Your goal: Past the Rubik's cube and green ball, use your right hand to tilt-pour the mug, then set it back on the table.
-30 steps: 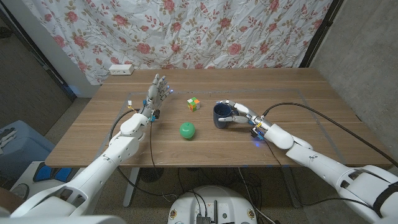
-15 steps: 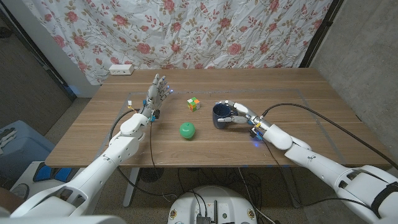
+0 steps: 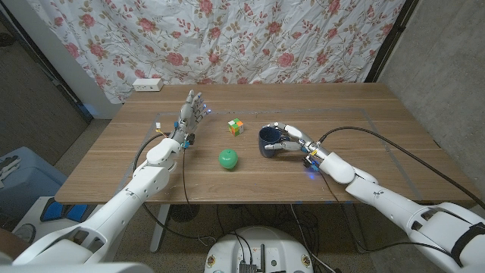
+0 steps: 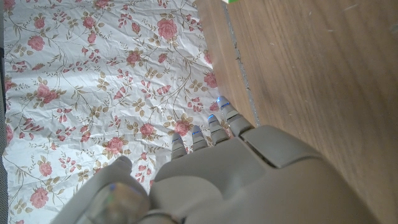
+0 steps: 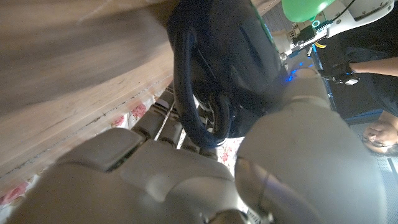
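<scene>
Mug, dark blue, is seen against the wooden desk right of centre, its mouth facing up in the head view; the right hand is wrapping its fingers round the mug's right side, holding it; the right wrist view is showing what the head view is not, namely the mug's handle with fingers curling in by it; whether the base is touching the desk cannot be told. Left hand is hovering level near the desk's left side, fingers apart and holding nothing; the left wrist view is giving its back against the floral curtain. Rubik's cube and green ball are lying between the two hands, just left of the mug, apart from it and from each other. White power strip is lying at the far left corner; a black cable is trailing across the right side. No writing is legible.
</scene>
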`<state>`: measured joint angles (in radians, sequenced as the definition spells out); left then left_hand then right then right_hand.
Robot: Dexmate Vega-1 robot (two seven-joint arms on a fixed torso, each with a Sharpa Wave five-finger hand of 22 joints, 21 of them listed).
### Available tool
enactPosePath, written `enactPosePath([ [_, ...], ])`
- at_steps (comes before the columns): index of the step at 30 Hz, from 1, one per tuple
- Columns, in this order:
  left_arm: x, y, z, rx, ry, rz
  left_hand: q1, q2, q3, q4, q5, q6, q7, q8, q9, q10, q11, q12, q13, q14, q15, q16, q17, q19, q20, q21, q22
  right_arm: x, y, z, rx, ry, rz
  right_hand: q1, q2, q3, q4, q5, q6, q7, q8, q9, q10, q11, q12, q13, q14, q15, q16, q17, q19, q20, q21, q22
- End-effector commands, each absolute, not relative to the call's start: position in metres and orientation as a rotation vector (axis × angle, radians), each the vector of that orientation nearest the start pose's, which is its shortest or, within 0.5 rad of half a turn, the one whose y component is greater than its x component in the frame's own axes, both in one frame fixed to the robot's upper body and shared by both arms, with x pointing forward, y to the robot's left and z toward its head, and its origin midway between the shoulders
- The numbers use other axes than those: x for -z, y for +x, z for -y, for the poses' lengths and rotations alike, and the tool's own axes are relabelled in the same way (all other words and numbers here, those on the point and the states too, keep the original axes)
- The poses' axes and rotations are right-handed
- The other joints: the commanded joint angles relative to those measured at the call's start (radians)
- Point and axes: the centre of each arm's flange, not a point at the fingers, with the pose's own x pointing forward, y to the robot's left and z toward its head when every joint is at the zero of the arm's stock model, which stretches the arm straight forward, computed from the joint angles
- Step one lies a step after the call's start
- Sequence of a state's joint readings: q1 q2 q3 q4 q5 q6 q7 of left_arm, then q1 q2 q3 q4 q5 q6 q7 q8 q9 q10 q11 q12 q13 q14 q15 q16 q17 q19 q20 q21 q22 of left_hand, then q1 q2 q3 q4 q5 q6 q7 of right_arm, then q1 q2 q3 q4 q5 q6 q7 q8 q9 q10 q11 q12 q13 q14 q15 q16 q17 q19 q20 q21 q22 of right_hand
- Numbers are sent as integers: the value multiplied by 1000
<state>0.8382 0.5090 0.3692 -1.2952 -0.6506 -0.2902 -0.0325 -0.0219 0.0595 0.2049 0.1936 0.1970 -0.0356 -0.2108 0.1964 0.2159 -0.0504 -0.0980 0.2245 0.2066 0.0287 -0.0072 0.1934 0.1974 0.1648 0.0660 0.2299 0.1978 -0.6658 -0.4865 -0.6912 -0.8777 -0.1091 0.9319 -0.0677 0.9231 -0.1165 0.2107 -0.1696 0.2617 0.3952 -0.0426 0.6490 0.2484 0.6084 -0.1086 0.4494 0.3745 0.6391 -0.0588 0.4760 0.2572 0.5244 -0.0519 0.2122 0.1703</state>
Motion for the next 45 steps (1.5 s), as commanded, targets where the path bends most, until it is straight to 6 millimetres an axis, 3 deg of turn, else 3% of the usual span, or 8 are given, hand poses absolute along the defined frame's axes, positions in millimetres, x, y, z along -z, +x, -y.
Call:
enactPosePath([
  [1,28,659,-290,208,-43,592,-3,119,6,1,4,-2,-7,6,3,-4,-6,4,5,8,-4,5,5,9,-1,6,3,88,634,193,-480,-743,928,63,71,22,10,-14,150,-92,23,-1,99,-68,14,8,37,-161,18,12,24,-38,10,4],
  [16,27,653,-293,210,-41,593,-3,118,6,1,4,-2,-6,6,3,-4,-7,4,5,8,-3,5,5,9,0,6,3,78,628,194,-454,-716,956,104,93,41,6,-50,236,-92,63,-16,184,-83,29,9,106,-171,46,28,61,-59,14,6],
  [45,27,653,-292,210,-41,593,-3,118,6,1,4,-2,-7,6,3,-2,-6,4,5,8,-4,5,5,9,-1,6,3,51,611,201,-400,-750,1019,165,121,63,-1,-77,305,-91,93,-30,265,-90,42,25,170,-178,69,49,110,-88,24,10],
])
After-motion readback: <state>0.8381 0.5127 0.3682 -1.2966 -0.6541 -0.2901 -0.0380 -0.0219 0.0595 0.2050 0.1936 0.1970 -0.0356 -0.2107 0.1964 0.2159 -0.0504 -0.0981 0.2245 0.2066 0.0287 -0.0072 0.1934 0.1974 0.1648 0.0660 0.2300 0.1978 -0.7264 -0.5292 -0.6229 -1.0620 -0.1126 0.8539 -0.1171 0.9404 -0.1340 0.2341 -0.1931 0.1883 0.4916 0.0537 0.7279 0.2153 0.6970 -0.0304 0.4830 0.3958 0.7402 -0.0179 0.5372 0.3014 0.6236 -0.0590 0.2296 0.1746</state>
